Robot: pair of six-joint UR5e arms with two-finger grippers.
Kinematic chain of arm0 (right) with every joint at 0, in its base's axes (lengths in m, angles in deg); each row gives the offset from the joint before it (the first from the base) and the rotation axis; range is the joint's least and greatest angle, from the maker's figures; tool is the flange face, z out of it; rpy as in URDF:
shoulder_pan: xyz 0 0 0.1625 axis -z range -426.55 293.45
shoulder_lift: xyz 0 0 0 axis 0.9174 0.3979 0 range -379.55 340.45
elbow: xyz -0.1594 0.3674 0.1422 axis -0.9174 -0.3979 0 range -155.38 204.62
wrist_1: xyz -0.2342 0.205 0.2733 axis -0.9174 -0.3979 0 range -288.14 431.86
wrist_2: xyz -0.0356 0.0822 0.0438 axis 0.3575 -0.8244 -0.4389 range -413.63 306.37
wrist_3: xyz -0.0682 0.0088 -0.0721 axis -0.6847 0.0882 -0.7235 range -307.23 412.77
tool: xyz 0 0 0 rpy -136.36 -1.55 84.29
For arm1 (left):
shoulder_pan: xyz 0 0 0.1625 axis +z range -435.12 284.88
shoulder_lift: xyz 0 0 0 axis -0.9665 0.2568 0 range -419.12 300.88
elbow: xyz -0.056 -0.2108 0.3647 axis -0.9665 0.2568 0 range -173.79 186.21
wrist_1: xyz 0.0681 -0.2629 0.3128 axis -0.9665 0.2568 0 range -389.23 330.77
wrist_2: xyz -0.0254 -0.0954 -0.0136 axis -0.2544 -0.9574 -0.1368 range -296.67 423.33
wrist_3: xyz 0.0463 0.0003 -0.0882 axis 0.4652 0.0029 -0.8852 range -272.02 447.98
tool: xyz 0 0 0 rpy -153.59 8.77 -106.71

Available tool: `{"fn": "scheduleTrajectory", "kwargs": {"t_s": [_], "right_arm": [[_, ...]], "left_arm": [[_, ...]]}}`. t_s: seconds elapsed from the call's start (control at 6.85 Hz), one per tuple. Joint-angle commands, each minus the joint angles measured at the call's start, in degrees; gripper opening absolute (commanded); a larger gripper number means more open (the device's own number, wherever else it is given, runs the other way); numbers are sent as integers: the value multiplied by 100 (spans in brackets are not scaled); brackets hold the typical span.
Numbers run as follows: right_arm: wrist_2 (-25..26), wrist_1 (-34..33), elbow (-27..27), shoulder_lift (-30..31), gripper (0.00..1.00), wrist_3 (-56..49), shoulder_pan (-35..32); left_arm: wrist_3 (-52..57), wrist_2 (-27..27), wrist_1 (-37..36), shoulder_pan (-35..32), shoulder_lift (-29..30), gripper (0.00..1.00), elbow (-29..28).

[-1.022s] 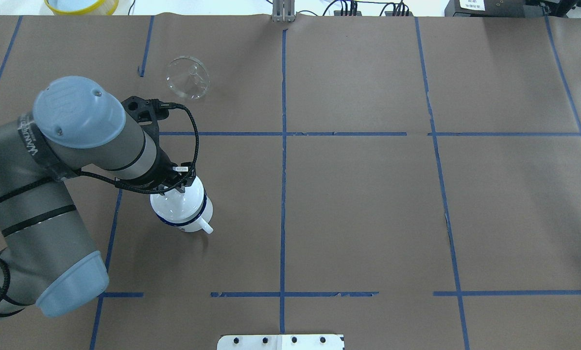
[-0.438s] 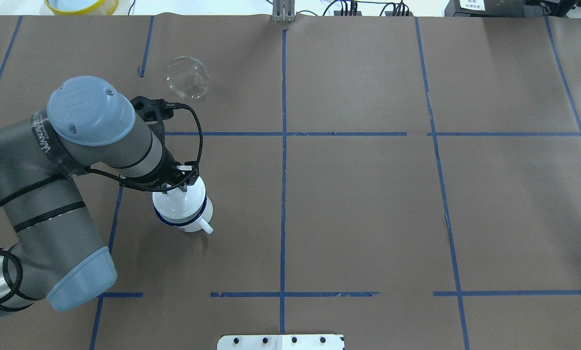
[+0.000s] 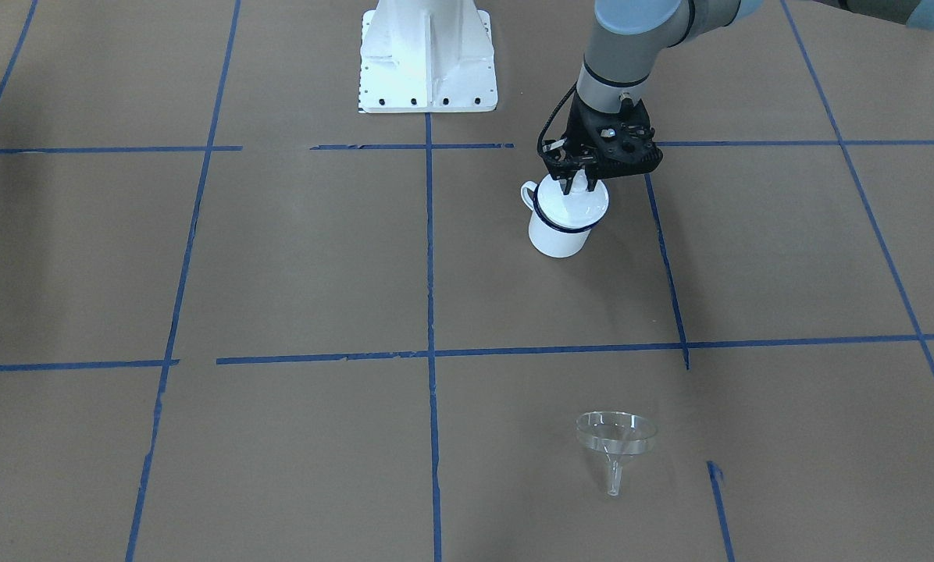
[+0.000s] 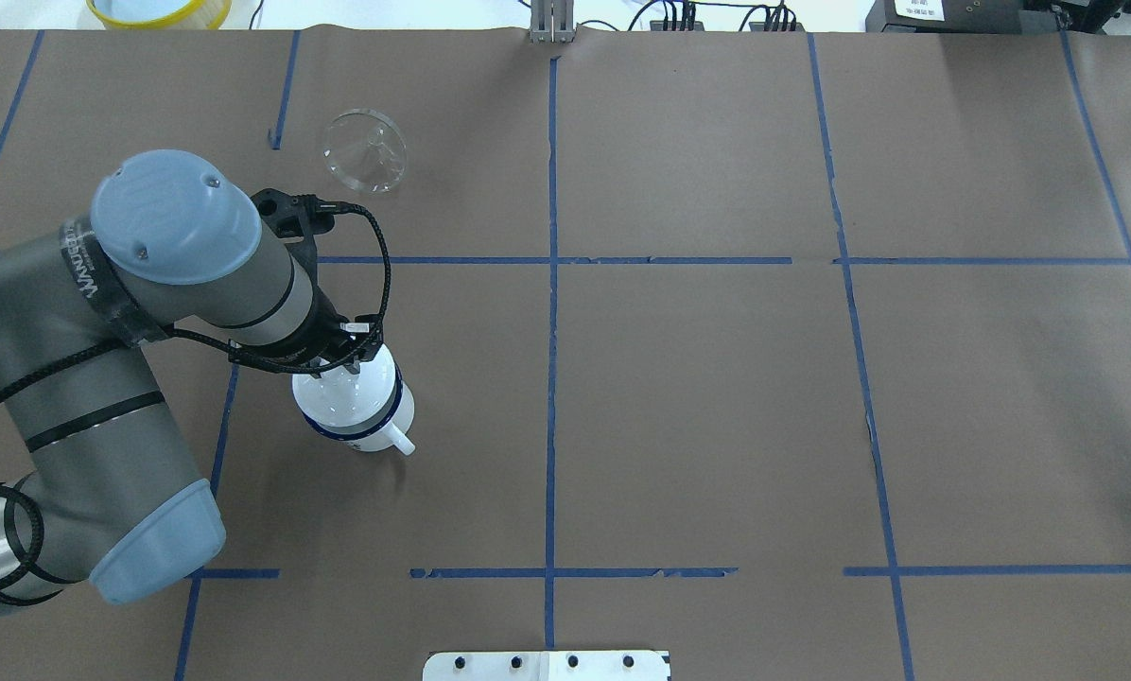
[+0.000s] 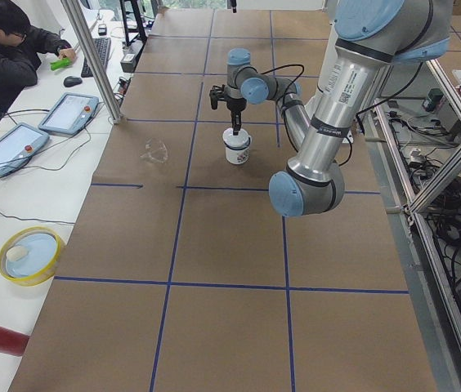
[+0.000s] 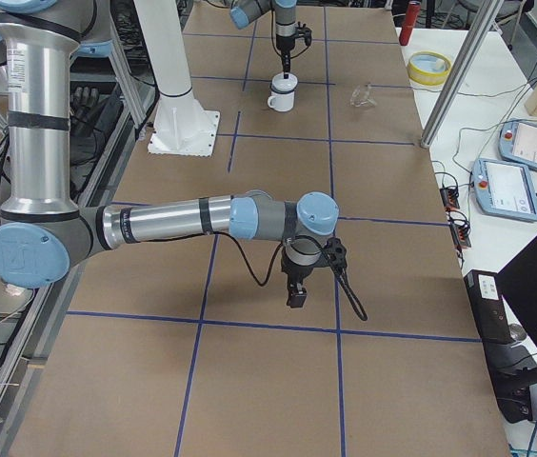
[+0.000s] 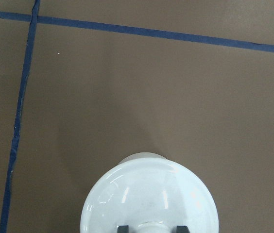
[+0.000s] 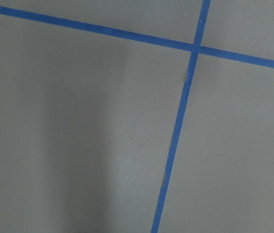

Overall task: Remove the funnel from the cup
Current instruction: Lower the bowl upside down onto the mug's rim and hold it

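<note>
Framing cup [image 3: 557,238] on brown paper [image 3: 279,257] — blue tape [image 3: 429,257]

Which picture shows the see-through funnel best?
The exterior front-facing view: the funnel is near, with cone and stem both plain. Overhead it is a faint circle; both side views show it tiny; the wrist views miss it.

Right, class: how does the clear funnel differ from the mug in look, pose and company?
The funnel is clear; the mug is white with a dark blue rim. The funnel lies tipped over; the mug stands upright. The funnel lies alone; the mug carries a white lid whose knob the left gripper holds. Both rest on the brown table.
</note>
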Motion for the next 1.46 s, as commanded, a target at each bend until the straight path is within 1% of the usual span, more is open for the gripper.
{"fn": "scheduleTrajectory", "kwargs": {"t_s": [0.0,1.17,1.31], "right_arm": [[0,0,0,0,100,0,0],[0,0,0,0,100,0,0],[0,0,0,0,100,0,0]], "left_arm": [[0,-3,7,9,1,0,-41],[-35,-12,24,36,1,0,-103],[-26,-12,24,36,1,7,-103]]}}
